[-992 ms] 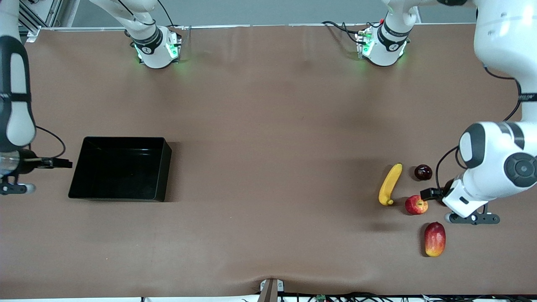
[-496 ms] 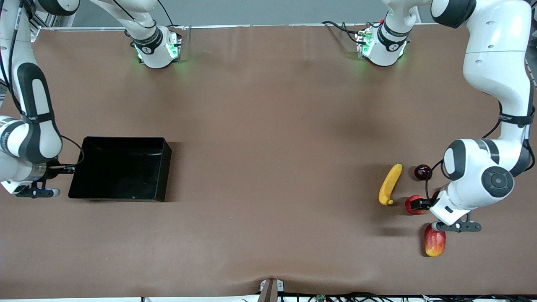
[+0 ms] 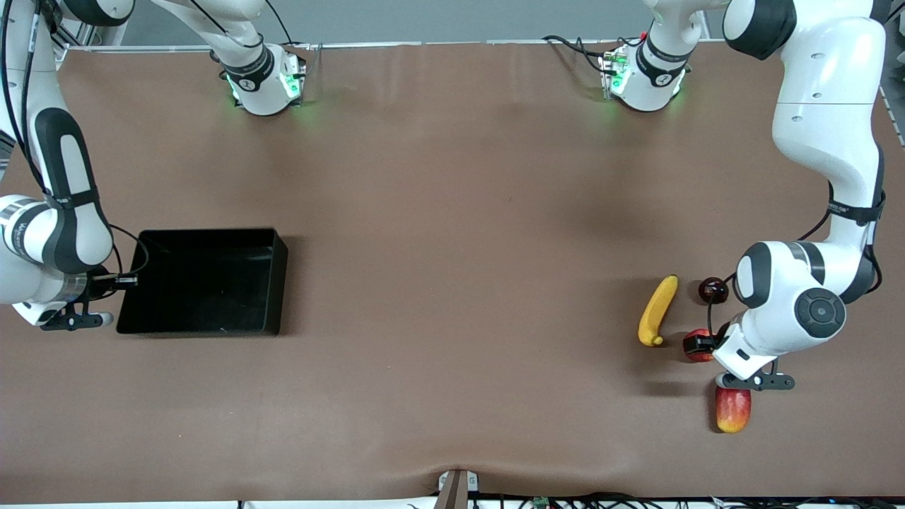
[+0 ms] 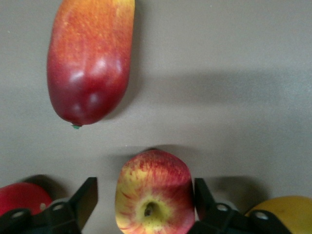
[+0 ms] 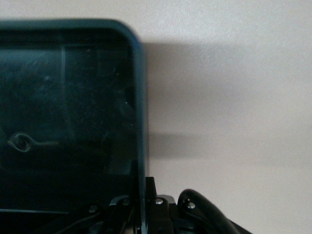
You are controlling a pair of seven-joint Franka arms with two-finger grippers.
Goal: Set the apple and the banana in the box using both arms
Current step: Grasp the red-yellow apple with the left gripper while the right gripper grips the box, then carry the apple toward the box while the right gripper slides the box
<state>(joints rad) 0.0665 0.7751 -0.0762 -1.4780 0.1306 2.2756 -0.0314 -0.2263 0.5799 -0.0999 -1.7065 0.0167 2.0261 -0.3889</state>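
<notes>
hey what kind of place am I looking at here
Likely a robotics lab test bench, not a kitchen: two white arms bolted along a brown-covered table, loose cables at its edge, and just fruit, an apple, a banana, a mango and a dark red one, plus a black box.

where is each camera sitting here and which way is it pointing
Front view: high across the table, facing both arm bases; shows both arms, the box, banana, mango and a dark red fruit.
Left wrist view: on the left arm's wrist, looking down at the apple between the left gripper fingers, mango close by.
Right wrist view: on the right arm's wrist, looking down the box wall, which the right gripper is shut on.
Shared: the apple and mango show in front and left wrist views; the box in front and right wrist views.
</notes>
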